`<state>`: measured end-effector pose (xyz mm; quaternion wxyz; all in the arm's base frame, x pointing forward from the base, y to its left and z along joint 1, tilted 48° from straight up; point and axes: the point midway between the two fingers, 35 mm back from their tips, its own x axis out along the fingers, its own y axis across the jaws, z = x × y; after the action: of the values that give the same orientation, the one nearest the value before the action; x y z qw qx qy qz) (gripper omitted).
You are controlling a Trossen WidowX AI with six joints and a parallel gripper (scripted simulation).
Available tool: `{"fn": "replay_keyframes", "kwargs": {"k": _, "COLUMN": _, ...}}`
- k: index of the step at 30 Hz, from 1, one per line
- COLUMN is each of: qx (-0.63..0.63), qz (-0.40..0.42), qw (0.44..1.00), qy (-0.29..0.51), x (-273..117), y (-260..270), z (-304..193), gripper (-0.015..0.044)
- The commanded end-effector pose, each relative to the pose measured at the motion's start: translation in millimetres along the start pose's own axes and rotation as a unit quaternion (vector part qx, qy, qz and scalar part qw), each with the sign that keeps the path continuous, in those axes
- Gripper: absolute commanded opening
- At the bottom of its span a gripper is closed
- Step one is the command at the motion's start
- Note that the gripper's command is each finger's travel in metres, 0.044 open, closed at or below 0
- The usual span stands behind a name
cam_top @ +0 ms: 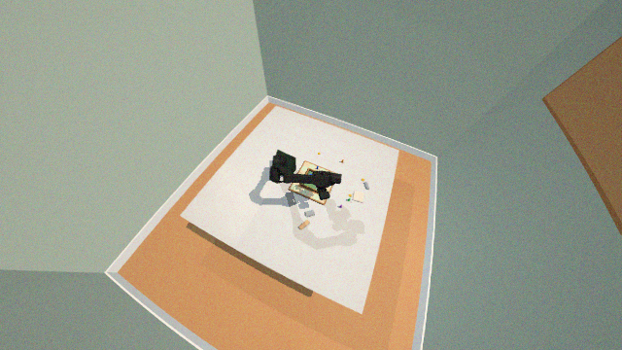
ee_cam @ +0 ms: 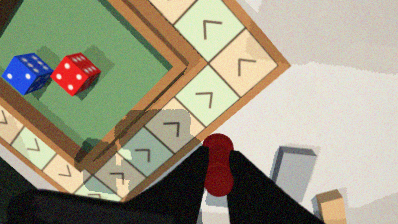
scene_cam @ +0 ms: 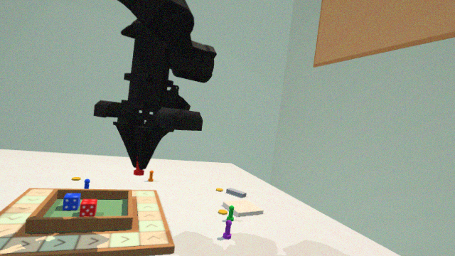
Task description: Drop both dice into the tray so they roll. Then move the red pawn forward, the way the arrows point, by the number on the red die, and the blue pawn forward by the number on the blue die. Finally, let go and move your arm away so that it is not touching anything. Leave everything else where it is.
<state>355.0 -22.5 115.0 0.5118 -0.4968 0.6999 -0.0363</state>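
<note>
Top view: the arm covers much of the board point(cam_top: 293, 189) point(scene_cam: 171, 247) point(ee_cam: 284, 66), which lies nearer the tabletop's upper short edge than its lowest corner. The gripper point(cam_top: 323, 188) point(scene_cam: 139, 167) point(ee_cam: 218, 156) is over the board's lower side; whatever is between its fingers is hidden. The blue pawn point(cam_top: 317, 168) point(scene_cam: 87, 183) stands on the board's upper side, facing that short edge.

Exterior view: fingers are together, clamped on the red pawn point(scene_cam: 138, 172) point(ee_cam: 218, 165), its base poking out below the tips, raised off the tabletop towards its far edge. The red die point(scene_cam: 88, 208) point(ee_cam: 76, 74) and blue die point(scene_cam: 72, 202) point(ee_cam: 27, 74) lie in the tray point(scene_cam: 82, 225).

Wrist view: the pawn sits between 2 fingertips, beyond the board's rim. Good handling would count squares 1 by 1 along the arrows, centre the base over the target, lower it upright, open gently and rise straight.
</note>
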Motion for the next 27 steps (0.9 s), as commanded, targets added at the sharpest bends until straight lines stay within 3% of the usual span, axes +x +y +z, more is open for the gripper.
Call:
{"fn": "replay_keyframes", "kwargs": {"k": 1, "qx": 0.0, "qz": 0.001, "qw": 1.0, "qy": 0.002, "x": -17.6, "y": 2.8, "z": -0.6, "gripper": 0.0}}
{"fn": "replay_keyframes", "kwargs": {"k": 27, "qx": 0.002, "qz": 0.001, "qw": 1.0, "qy": 0.0, "x": 56.1, "y": 80.8, "z": 109.7, "gripper": 0.0}}
